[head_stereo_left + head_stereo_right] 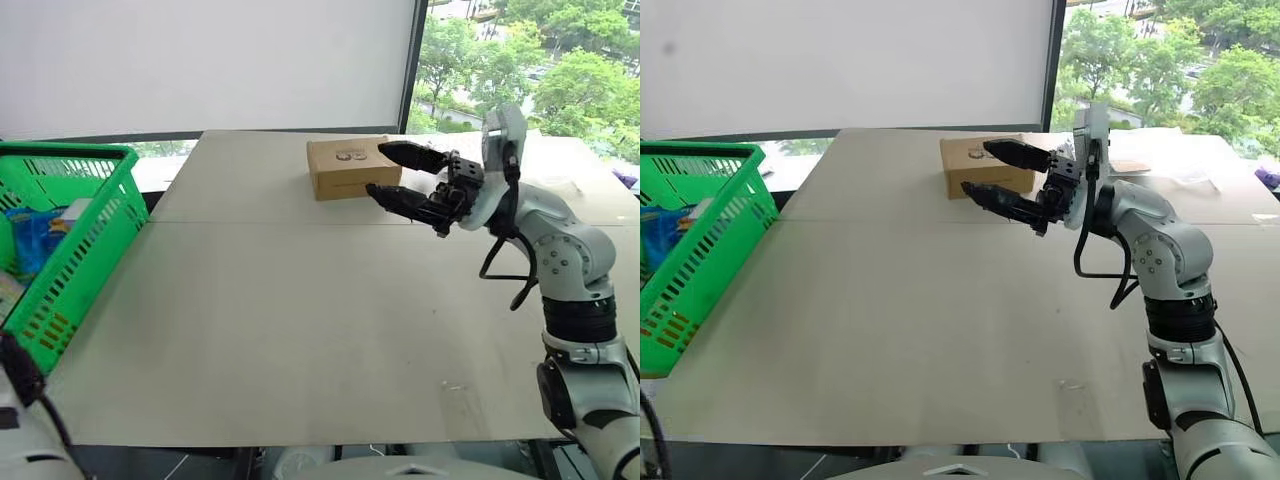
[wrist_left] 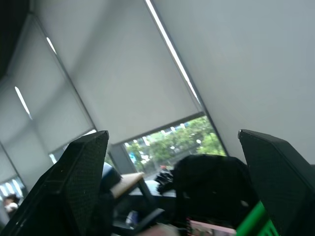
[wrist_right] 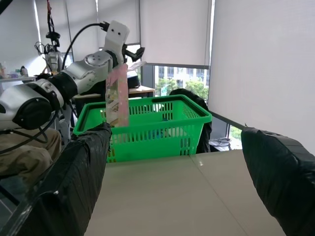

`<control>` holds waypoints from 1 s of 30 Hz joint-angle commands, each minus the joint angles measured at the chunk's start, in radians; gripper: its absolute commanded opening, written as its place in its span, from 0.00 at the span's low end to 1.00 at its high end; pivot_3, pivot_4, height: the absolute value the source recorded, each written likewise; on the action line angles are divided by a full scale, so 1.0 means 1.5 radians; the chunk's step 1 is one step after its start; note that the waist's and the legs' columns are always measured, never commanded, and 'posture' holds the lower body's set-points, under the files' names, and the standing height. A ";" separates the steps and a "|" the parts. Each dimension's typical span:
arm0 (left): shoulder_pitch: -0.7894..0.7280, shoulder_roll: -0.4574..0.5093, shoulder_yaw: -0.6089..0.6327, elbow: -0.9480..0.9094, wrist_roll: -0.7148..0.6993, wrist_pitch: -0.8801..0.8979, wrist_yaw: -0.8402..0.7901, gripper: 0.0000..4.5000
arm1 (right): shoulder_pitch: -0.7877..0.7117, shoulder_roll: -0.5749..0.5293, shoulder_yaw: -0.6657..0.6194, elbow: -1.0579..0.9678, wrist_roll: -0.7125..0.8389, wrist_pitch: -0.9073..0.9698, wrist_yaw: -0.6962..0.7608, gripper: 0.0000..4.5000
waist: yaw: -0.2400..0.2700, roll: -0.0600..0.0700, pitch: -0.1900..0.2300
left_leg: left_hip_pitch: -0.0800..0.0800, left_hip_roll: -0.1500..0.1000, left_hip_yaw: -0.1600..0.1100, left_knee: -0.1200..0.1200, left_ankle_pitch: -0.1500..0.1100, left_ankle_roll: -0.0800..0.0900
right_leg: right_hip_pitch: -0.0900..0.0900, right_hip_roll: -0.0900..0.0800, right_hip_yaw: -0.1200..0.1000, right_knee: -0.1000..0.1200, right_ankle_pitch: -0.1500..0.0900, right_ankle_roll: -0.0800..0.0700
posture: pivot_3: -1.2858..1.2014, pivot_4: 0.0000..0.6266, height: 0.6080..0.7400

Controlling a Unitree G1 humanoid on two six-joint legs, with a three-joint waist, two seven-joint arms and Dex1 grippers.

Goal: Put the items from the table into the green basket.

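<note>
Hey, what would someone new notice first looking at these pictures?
The bright green basket at the left edge of the table, with a pink carton rising upright out of it beneath the open left gripper. Next, the right gripper, open and raised over the table, pointing toward the basket, with a brown cardboard box behind it on the far side.

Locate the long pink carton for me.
In the right wrist view the long narrow pink printed carton stands upright in the bright green plastic lattice basket, directly below the left gripper, its lower end inside the rim.
</note>
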 commanded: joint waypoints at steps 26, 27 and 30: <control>0.454 -0.278 -0.005 -0.790 -0.575 0.409 -0.470 0.99 | 0.181 -0.091 -0.017 0.022 -0.132 -0.106 -0.023 1.00 | -0.029 0.004 -0.002 | 0.001 0.001 0.003 -0.001 0.000 0.001 | 0.000 0.000 0.004 0.000 0.000 -0.001 | 0.56 0.00 1.00; 0.481 -0.299 -0.015 -0.812 -0.564 0.406 -0.453 0.99 | 0.205 -0.098 -0.013 0.037 -0.159 -0.134 -0.023 1.00 | -0.029 0.005 -0.002 | 0.002 0.001 0.003 0.000 0.000 0.001 | 0.000 0.000 0.004 0.000 0.000 -0.001 | 0.56 0.00 1.00; 0.582 -0.365 -0.078 -0.869 -0.490 0.369 -0.407 0.99 | 0.279 -0.094 -0.025 0.074 -0.205 -0.211 -0.029 1.00 | -0.025 0.007 -0.003 | 0.003 0.001 0.004 0.000 0.000 0.000 | 0.002 0.000 0.005 -0.001 0.000 -0.001 | 0.55 0.00 1.00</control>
